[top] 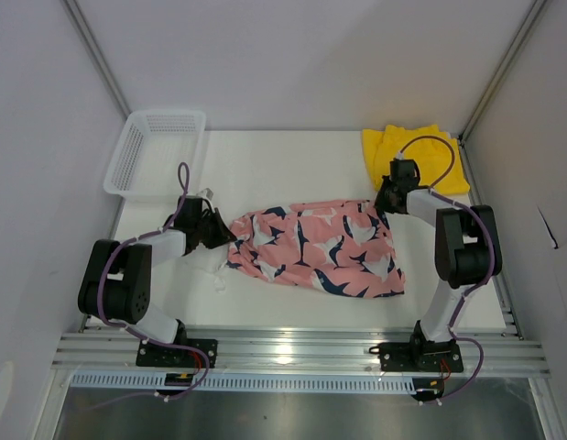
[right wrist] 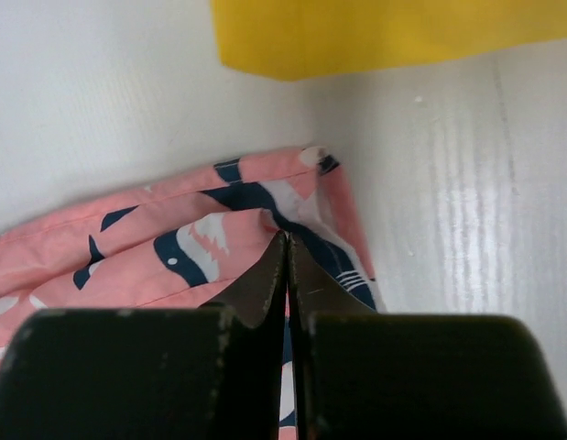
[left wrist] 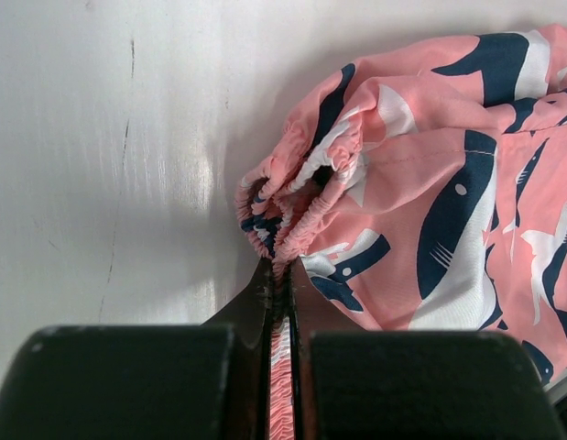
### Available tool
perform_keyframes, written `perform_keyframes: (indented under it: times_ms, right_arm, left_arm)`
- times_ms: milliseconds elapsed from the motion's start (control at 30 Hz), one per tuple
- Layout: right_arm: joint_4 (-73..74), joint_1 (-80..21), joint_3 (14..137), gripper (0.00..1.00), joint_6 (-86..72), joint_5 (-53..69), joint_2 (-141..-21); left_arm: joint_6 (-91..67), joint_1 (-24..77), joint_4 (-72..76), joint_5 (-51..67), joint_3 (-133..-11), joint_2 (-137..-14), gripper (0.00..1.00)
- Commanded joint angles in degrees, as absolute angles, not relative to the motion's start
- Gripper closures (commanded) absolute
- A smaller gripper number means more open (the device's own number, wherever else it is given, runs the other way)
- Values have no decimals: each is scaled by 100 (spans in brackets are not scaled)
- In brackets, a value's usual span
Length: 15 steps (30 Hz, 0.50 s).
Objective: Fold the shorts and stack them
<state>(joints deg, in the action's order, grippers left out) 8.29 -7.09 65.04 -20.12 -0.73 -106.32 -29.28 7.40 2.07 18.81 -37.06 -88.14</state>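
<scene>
The pink shorts (top: pixel 315 247) with a navy-and-white print lie spread across the middle of the table. My left gripper (top: pixel 223 229) is shut on their gathered elastic waistband at the left end, the band pinched between the jaws (left wrist: pixel 281 275). My right gripper (top: pixel 386 203) is shut on a hem corner at the shorts' far right end (right wrist: pixel 288 236). The yellow shorts (top: pixel 413 156) lie folded at the back right, just beyond my right gripper, and show at the top of the right wrist view (right wrist: pixel 384 32).
A white mesh basket (top: pixel 155 151) stands at the back left, behind my left arm. Grey walls close in on both sides. The table's metal rail (top: pixel 292 353) runs along the near edge.
</scene>
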Motion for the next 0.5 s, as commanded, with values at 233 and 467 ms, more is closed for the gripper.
perform_keyframes:
  times_ms: [233, 467]
  right_arm:
    - [783, -53, 6777, 100, -2443, 367, -10635]
    - [115, -53, 6338, 65, -2285, 1124, -10529]
  left_arm:
    - [-2839, 642, 492, 2179, -3533, -8816, 100]
    - [-2839, 615, 510, 2232, -3524, -8850, 100]
